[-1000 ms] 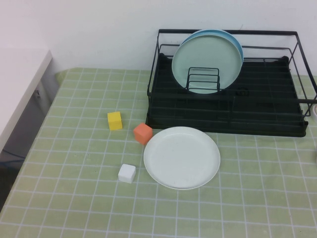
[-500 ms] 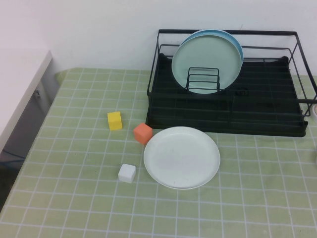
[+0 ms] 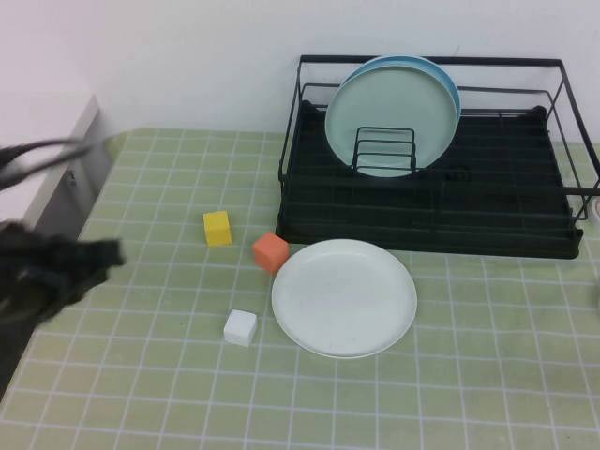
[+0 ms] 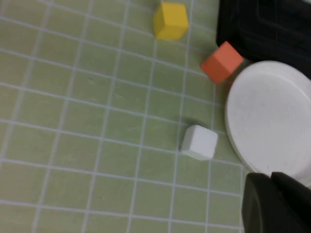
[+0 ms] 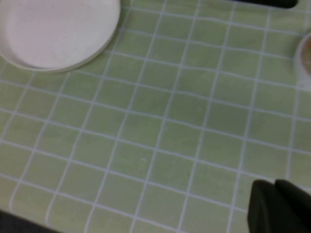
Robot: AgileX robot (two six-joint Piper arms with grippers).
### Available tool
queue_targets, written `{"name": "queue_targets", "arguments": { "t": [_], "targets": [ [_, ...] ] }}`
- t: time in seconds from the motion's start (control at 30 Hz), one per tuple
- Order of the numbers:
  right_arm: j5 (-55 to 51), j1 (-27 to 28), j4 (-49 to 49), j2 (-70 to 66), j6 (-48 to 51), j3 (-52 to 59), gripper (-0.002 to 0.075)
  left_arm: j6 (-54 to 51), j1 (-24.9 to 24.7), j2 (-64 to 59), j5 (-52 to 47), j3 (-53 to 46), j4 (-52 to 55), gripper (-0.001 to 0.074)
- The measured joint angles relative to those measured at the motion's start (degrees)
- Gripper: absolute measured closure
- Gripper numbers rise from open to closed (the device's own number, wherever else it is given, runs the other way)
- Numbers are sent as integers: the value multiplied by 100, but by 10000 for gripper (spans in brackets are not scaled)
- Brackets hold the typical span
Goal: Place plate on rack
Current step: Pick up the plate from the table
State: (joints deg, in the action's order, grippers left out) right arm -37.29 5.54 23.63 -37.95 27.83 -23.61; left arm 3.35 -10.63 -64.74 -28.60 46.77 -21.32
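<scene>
The white plate [image 3: 344,296] lies flat on the green checked cloth, just in front of the black wire rack [image 3: 487,230]. The rack holds a mint-green plate [image 3: 389,112] upright with a blue plate [image 3: 454,86] behind it. My left gripper [image 3: 111,253] is a dark blur at the table's left side, well left of the plate. In the left wrist view it [image 4: 269,177] is shut and empty, high above the table. My right gripper [image 5: 274,187] is shut and empty over bare cloth, apart from the plate [image 5: 58,29]; the high view does not show it.
Three cubes sit left of the plate: yellow [image 3: 217,228], orange [image 3: 270,251] touching the plate's rim, and white [image 3: 240,327]. A pale round object [image 5: 305,53] shows at the right wrist view's edge. A white ledge [image 3: 37,159] borders the table's left side.
My left arm has swung into the high view from the left, blurred by motion. The plate, cubes and rack have not moved.
</scene>
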Motion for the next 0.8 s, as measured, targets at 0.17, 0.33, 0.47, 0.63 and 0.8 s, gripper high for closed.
{"name": "queue_targets", "arguments": {
  "t": [0.17,0.33,0.47,0.63,0.8],
  "targets": [
    [-75,0,215,-260,126,0,727,-651,-259,-1282,-161,857,-336,736],
    [-88,0,269,-366,220,0,727,-1120,-646,-2494,-173,1574,-398,736],
    [-88,0,269,-366,282,0,727,-1120,-806,-3335,-515,2259,-482,736],
    [92,0,446,-366,318,96,727,-1023,-831,-4084,-954,2787,-719,736],
    [139,0,903,-545,465,114,727,-962,-831,-4447,-1071,2984,-955,736]
  ]
}}
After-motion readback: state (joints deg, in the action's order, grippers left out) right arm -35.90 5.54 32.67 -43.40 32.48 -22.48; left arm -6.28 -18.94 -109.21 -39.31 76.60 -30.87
